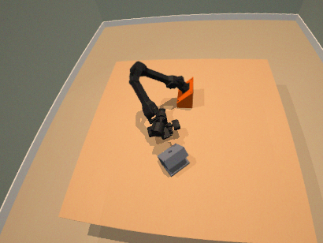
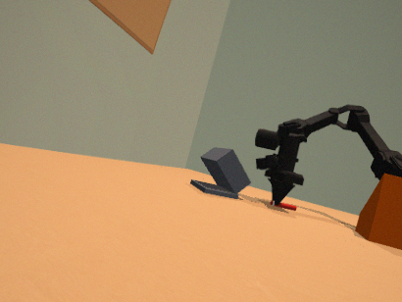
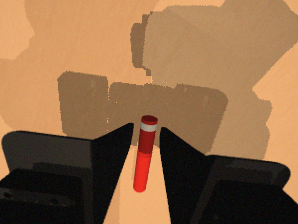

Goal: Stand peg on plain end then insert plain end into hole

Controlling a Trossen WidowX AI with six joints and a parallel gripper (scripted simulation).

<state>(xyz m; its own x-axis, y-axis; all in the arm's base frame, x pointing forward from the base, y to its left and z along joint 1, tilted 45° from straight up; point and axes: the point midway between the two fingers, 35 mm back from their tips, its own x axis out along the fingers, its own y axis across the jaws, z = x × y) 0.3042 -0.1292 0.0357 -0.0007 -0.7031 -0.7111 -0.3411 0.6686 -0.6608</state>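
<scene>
- We had the gripper's fingertips [image 1: 168, 135] [image 2: 277, 202] partly apart, straddling the peg [image 2: 288, 206] [image 3: 144, 160] near its white band [image 3: 148, 128], with slim gaps showing.
- We saw the peg lying on the table [image 1: 236, 158] [image 2: 123, 230] [image 3: 30, 100].
- We had the grey sloped panel [image 1: 176, 155] [image 2: 226, 172] near the peg's banded end.

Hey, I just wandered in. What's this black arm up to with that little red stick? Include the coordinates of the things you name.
The black robot arm [image 1: 136, 70] [image 2: 319, 119] has its tool [image 2: 277, 202] [image 3: 147, 129] down at the table, with a finger on either side of the red peg [image 2: 288, 206] [image 3: 142, 167], near its white-banded end. The peg lies flat, and in the close-up a gap shows beside each finger, so it isn't gripped. It is neither standing nor in a hole. The grey block with a sloped face [image 1: 173, 153] [image 2: 226, 169], which has one small hole, stands nearby.
</scene>
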